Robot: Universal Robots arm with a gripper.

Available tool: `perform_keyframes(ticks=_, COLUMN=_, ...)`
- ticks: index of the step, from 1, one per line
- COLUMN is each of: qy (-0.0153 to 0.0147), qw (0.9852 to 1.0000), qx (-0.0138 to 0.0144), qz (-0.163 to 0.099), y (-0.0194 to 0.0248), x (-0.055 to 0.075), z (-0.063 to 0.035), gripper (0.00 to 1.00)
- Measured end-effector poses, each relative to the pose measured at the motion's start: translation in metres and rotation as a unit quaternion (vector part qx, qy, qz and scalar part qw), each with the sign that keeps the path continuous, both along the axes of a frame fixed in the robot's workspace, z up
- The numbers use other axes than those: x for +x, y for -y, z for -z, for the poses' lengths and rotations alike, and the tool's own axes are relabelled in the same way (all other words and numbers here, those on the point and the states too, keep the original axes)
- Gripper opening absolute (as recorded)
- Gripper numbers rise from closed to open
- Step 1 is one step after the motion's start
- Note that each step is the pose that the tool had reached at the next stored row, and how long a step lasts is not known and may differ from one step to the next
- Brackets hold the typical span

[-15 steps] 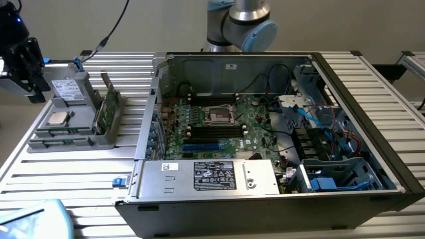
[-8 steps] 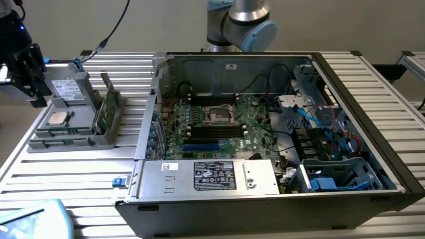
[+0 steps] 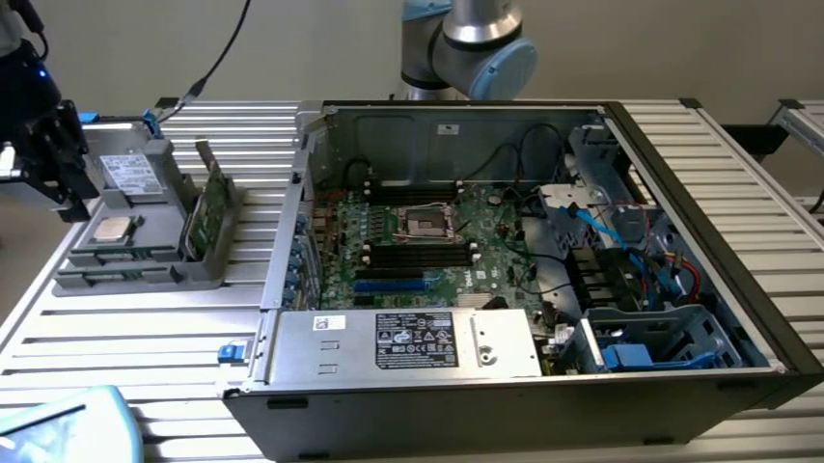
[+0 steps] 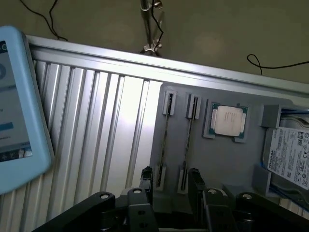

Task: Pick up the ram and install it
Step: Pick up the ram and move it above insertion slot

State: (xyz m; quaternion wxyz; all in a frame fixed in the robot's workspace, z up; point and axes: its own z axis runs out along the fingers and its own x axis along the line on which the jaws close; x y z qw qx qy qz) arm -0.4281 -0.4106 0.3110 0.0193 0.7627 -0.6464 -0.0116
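Note:
A grey holder [image 3: 152, 275] sits on the slatted table at the exterior view's left, beside the open computer case [image 3: 515, 289]. Two slots at its front each hold a thin strip seen edge-on. I take these for the ram [image 4: 166, 140] [image 3: 119, 255], with a second strip [image 4: 189, 140] alongside. My gripper [image 4: 170, 181] [image 3: 65, 198] hangs above the holder, over the slot ends. It is open with nothing between its black fingers [image 4: 147, 178]. Long black memory slots [image 3: 415, 253] lie on the motherboard inside the case.
The holder also carries a CPU [image 4: 228, 121] [image 3: 114, 229], a hard drive [image 4: 289, 157] [image 3: 126, 174] and a taller green card [image 3: 212, 207] standing on edge. A light blue tablet [image 4: 19, 101] [image 3: 58, 429] lies near the table's corner. Cables and a power supply [image 3: 412, 340] fill the case.

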Motion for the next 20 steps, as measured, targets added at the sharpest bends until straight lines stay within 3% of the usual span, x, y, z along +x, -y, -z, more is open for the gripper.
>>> perform_keyframes(ticks=6, qy=-0.0006, qw=1.0000, qx=0.0006, qz=0.000, y=0.0057, x=0.000, z=0.0109, gripper=0.43)
perform_keyframes(ticks=20, qy=-0.0006, qw=1.0000, qx=0.0013, qz=-0.001, y=0.0117, x=0.001, z=0.0363, gripper=0.43)
